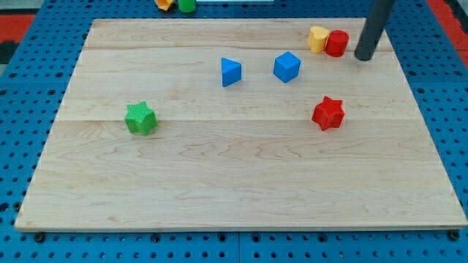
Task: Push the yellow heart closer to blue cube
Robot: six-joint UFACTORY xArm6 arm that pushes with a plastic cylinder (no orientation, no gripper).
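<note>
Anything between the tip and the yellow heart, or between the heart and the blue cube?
Yes. A red cylinder sits against the yellow heart on its right side, between it and my tip. From the heart to the blue cube, the board looks clear.

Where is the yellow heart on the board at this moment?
The yellow heart sits near the board's top right corner, touching the red block on its right, with my tip just beyond that, and the blue cube lower left.

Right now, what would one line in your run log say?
my tip: right of red cylinder, apart | yellow heart: touching cylinder's left | blue cube: lower left of heart, apart | push: not begun
</note>
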